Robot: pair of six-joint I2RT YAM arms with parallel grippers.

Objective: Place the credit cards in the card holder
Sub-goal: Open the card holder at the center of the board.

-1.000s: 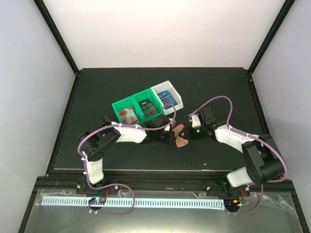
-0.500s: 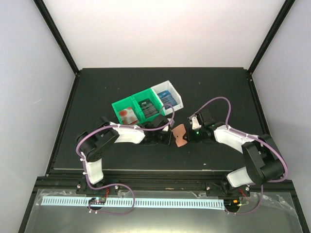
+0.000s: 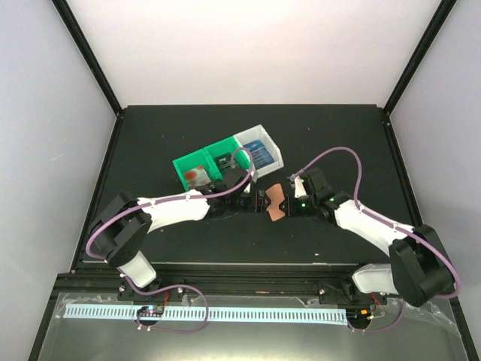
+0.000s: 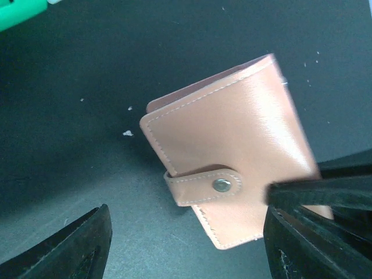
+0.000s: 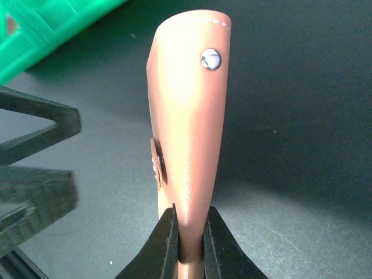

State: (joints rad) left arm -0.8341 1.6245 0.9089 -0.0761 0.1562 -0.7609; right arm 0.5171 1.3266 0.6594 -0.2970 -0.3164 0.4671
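The card holder [image 5: 186,116] is gripped at its lower edge by the right pincer [image 5: 190,232], whose jaws are pressed tight on the salmon leather. It is held upright on edge, folded shut, with its snap tab [image 4: 206,185] fastened across the cover. It is found near the middle of the counter [image 3: 150,135], a little toward the near edge. Its bottom edge is held clear of the counter.

The left pincer [image 3: 259,204] is seen spread wide just beside the holder on the left, with nothing between its jaws and no contact made.

A second ago the roles were reversed: the holder was clamped by the left pincer while the right one stood parted beside it. Since then the right jaws have been closed on the holder and the left jaws released. The holder has been carried slightly toward the far edge, and the left arm has been stretched out further along the counter.

The green and white bins [image 3: 225,159] are set behind the holder, toward the far edge. The credit cards [image 3: 197,176] are seen inside them, though from above their details are probably too small to be read.
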